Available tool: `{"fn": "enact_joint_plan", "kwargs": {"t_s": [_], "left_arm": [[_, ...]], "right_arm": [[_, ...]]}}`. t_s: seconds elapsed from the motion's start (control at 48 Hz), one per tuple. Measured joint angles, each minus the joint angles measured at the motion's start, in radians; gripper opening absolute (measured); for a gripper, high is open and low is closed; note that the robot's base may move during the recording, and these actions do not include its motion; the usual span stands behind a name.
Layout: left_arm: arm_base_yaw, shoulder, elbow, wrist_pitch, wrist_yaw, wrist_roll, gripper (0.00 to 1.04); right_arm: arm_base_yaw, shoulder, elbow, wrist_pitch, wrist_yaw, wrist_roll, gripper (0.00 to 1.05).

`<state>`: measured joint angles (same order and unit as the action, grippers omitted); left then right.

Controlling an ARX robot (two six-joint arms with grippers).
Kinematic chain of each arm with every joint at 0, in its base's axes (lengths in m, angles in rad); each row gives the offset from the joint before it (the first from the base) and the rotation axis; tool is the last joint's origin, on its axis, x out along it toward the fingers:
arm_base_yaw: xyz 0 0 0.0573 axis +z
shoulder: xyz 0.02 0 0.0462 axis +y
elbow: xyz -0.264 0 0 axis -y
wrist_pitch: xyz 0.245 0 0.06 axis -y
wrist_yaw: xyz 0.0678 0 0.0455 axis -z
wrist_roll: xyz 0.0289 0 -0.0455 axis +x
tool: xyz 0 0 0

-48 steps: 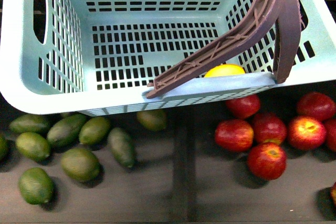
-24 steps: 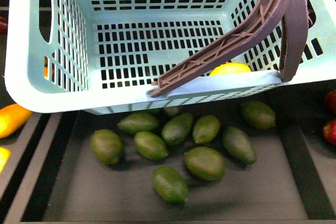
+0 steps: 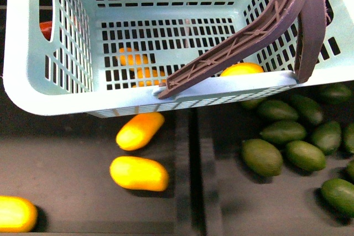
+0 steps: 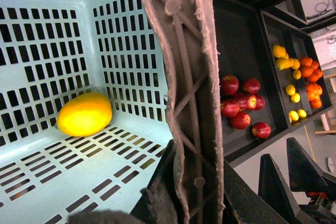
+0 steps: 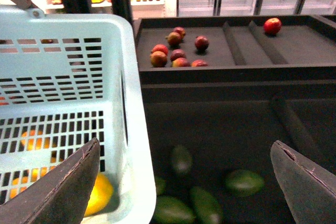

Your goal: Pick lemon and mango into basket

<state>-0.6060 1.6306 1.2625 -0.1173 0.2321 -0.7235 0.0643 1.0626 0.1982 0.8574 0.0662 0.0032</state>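
Observation:
The pale teal basket (image 3: 33, 81) fills the top of the front view, with its brown handles (image 3: 243, 40) swung across it. The lemon (image 3: 242, 69) lies on the basket floor in the near right corner. It also shows in the left wrist view (image 4: 84, 114) and the right wrist view (image 5: 97, 195). My left gripper (image 4: 184, 200) is shut on a basket handle (image 4: 181, 77). My right gripper (image 5: 184, 142) is open and empty beside the basket's wall (image 5: 134, 129), above green fruits. Long yellow mangoes (image 3: 139, 131) (image 3: 139, 173) lie in the dark tray below the basket.
Several green oval fruits (image 3: 263, 157) lie in the tray compartment to the right, past a divider (image 3: 191, 181). Another yellow fruit (image 3: 16, 214) is at the far left. Red apples (image 5: 178, 53) sit on a farther tray; apples (image 4: 241, 106) and oranges (image 4: 310, 72) show beyond the basket.
The scene below the basket has slid right: the green fruits moved from the middle to the right and yellow mangoes came in at left. The lemon stays in the basket.

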Motion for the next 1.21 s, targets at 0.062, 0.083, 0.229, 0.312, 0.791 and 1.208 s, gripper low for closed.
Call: {"fn": "enact_joint_plan", "kwargs": {"t_s": [0.062, 0.083, 0.229, 0.312, 0.791, 1.208], "left_arm": [[0.0, 0.0, 0.0, 0.0, -0.001, 0.0, 0.07], [0.0, 0.0, 0.0, 0.0, -0.001, -0.001, 0.07], [0.0, 0.0, 0.0, 0.0, 0.0, 0.0, 0.07], [0.0, 0.0, 0.0, 0.0, 0.0, 0.0, 0.07], [0.0, 0.0, -0.001, 0.0, -0.001, 0.0, 0.07], [0.015, -0.002, -0.002, 0.0, -0.033, 0.011, 0.07]], "right_arm": [[0.0, 0.001, 0.0, 0.0, 0.0, 0.0, 0.96], [0.0, 0.001, 0.0, 0.0, 0.0, 0.0, 0.96], [0.0, 0.001, 0.0, 0.0, -0.001, 0.0, 0.96], [0.0, 0.001, 0.0, 0.0, 0.0, 0.0, 0.96], [0.0, 0.001, 0.0, 0.0, 0.0, 0.0, 0.96], [0.019, -0.021, 0.095, -0.304, 0.194, 0.129, 0.96]]}}
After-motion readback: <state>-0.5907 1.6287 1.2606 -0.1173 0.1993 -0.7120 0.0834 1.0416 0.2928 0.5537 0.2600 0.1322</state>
